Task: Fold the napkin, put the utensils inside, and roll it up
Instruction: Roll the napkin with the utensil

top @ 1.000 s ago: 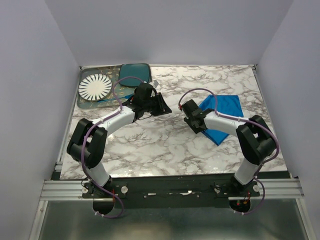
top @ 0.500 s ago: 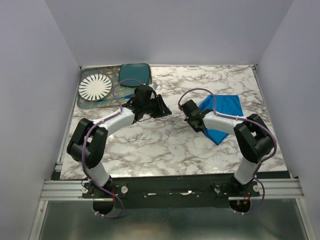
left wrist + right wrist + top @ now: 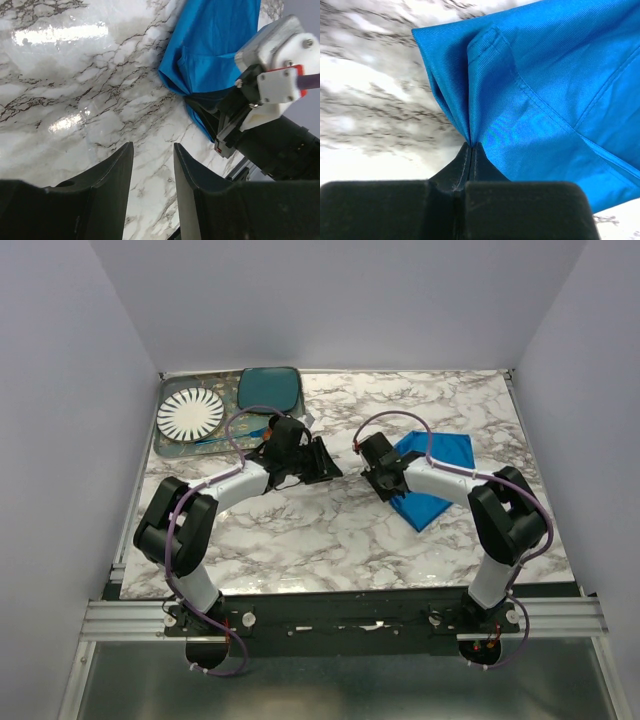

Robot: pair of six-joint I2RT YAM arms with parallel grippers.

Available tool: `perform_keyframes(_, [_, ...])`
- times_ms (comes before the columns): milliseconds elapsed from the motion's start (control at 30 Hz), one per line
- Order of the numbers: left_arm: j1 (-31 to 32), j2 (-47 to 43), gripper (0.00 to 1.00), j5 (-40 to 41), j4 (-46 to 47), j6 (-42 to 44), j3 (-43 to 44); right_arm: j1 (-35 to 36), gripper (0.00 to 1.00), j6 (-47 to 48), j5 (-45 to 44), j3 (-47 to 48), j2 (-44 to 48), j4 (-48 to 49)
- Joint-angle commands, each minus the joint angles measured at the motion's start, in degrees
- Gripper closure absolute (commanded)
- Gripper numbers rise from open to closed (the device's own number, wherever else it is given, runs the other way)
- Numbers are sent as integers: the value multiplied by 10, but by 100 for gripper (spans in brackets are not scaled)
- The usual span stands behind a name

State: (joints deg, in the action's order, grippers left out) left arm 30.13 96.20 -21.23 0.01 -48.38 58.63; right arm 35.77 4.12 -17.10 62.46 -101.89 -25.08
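The bright blue napkin lies rumpled on the marble table's right half. My right gripper is shut on the napkin's near left edge. In the right wrist view the cloth bunches into a fold right at the closed tips of that gripper. My left gripper hovers over bare marble just left of it, open and holding nothing. In the left wrist view, that gripper points toward the napkin and the right arm's wrist. A slim bluish utensil lies on the tray at the far left.
A tray at the back left holds a black-and-white striped plate. A dark teal rounded-square plate sits beside it. Walls close in the table on three sides.
My right gripper closed on the napkin's edge and drew it a little leftward, bunching the cloth. My left gripper's jaws opened somewhat wider and it shifted slightly.
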Motion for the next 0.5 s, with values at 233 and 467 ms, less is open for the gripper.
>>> perform_keyframes(233, [2, -16, 51, -17, 32, -15, -52, 22, 99, -107, 194, 72, -3, -39])
perform_keyframes(467, [2, -20, 43, -21, 37, -30, -61, 22, 99, -97, 266, 119, -45, -57])
